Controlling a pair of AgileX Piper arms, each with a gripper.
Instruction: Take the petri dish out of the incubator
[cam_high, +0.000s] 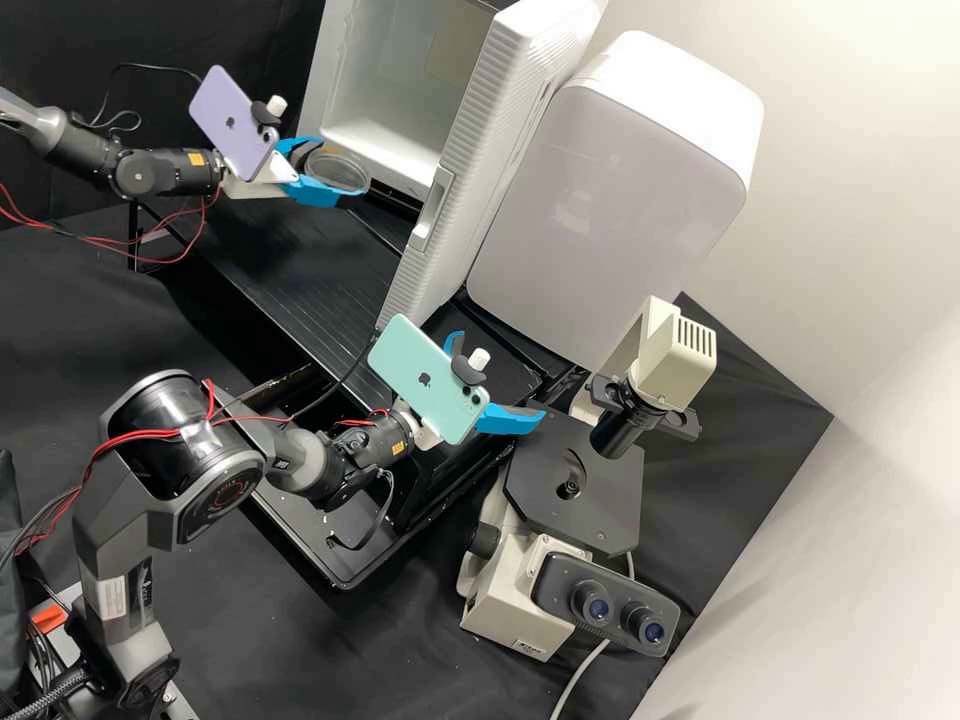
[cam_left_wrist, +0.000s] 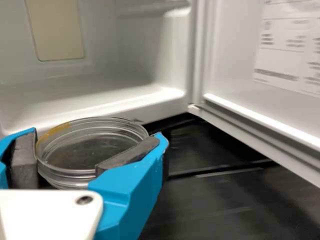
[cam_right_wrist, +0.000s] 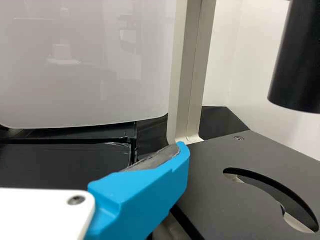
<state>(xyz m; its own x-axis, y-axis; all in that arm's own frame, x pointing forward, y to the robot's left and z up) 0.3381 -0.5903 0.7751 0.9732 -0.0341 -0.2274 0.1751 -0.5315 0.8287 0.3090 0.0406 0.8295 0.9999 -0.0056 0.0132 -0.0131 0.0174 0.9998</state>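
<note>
Fingers (cam_left_wrist: 132, 185) of your left gripper (cam_high: 330, 175), upper left of the high view: clamped on the petri dish (cam_left_wrist: 85, 150), just outside the open incubator (cam_high: 480, 150). Right gripper (cam_high: 505, 405), centre: fingers apart, empty, just beside the microscope stage (cam_high: 575, 480).

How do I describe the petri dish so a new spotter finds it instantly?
Find the white incubator at the back, with its door open. Just outside its opening, the left hand grips the petri dish between blue fingers. It is the only clear, round, shallow thing there.
</note>
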